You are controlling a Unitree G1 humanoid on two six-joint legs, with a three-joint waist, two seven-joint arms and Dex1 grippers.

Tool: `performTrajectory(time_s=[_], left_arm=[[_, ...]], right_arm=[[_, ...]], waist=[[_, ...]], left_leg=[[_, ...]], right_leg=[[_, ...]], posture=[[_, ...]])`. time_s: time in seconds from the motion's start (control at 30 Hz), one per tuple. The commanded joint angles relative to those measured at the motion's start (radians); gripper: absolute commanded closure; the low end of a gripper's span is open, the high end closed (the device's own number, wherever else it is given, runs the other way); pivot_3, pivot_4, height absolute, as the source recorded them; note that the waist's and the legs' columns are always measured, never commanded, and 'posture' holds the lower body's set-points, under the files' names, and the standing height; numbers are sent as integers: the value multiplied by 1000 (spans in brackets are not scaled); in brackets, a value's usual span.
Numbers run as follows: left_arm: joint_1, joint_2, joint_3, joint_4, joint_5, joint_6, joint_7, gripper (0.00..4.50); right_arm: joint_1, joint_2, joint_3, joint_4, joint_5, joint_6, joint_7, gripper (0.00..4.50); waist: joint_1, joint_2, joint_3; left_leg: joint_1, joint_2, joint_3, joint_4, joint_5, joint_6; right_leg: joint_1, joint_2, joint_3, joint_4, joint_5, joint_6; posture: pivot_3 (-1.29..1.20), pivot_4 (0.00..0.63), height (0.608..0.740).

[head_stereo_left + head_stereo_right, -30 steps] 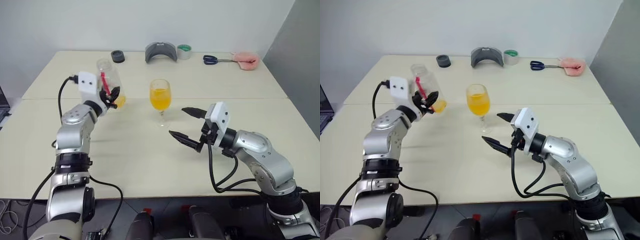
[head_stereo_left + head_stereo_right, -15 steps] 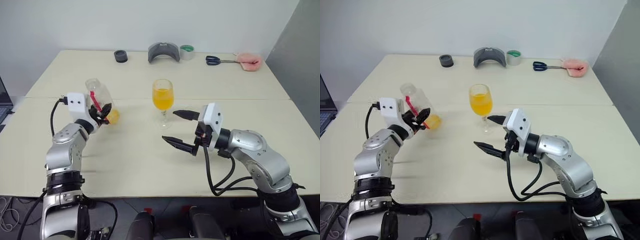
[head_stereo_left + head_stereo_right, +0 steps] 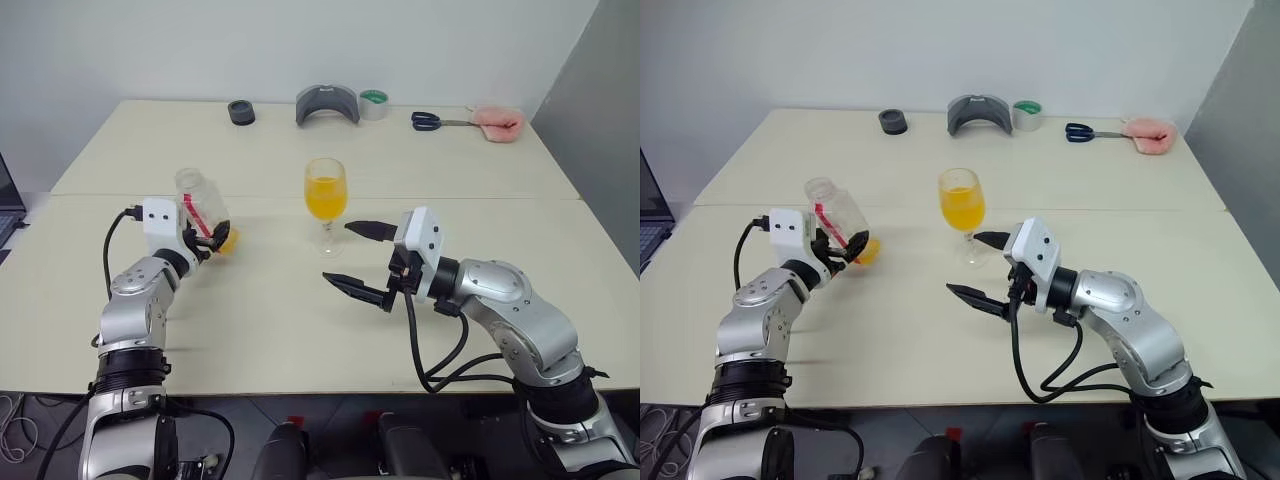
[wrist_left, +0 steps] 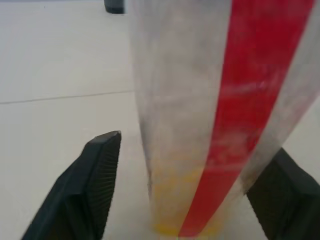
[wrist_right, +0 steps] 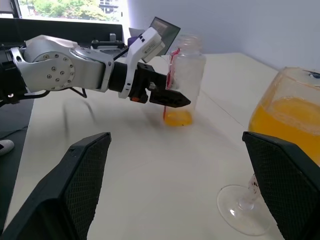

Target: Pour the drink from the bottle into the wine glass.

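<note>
The bottle (image 3: pixel 203 208), clear with a red strip and no cap on its mouth, stands on the table left of the wine glass (image 3: pixel 325 190). A little orange drink (image 3: pixel 226 239) lies in the bottle's bottom, and drink half fills the glass bowl. My left gripper (image 3: pixel 208 240) is open around the bottle's lower part. In the left wrist view a gap shows between one finger (image 4: pixel 97 180) and the bottle (image 4: pixel 200 125). My right gripper (image 3: pixel 338 252) is open and holds nothing, just in front of and to the right of the glass foot.
Along the far edge of the table (image 3: pixel 300 330) lie a black round piece (image 3: pixel 240 112), a grey curved object (image 3: pixel 327 104), a tape roll (image 3: pixel 373 103), scissors (image 3: pixel 430 121) and a pink object (image 3: pixel 498 122). A laptop corner (image 3: pixel 4 205) shows at the left.
My left arm has come down with the tilted bottle and set it on the table. Its jaws have opened off the bottle. The right gripper has moved slightly to the left.
</note>
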Motion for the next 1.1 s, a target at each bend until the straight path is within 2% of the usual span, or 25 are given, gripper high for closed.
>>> performTrajectory(time_s=[0.03,0.23,0.53,0.63,0.83,1.1], left_arm=[[-4,14,7,-24,5,-27,6,18],[54,13,4,-94,-1,-63,-28,18],[201,28,31,-220,34,-71,33,18],[263,15,30,-286,39,-86,47,18],[352,-45,28,-410,24,-113,83,18],[372,-81,30,-428,29,-162,105,18]], right_arm=[[-11,-1,-7,-26,-2,-7,-3,0],[8,-15,-6,-22,-21,-20,2,0],[194,-45,-57,41,-137,-160,-60,0],[258,-3,-89,55,-177,-229,-135,0],[314,191,-147,62,-172,-292,-307,0],[352,233,-111,70,-196,-318,-317,0]], waist=[[0,0,0],[-1,0,0],[6,0,0],[6,0,0],[6,0,0],[9,0,0]], left_leg=[[0,0,0,0,0,0],[0,0,0,0,0,0],[0,1,0,-1,0,0],[0,1,1,-1,0,0],[2,2,1,-4,0,0],[2,1,1,-5,0,0]], right_leg=[[0,0,0,0,0,0],[0,0,1,0,0,0],[1,-1,0,-1,0,0],[1,-1,1,-2,0,0],[0,0,2,-2,0,0],[2,0,1,-4,0,0]], posture=[[0,150,740],[0,150,740],[0,150,740],[0,150,740],[0,150,740],[0,150,740]])
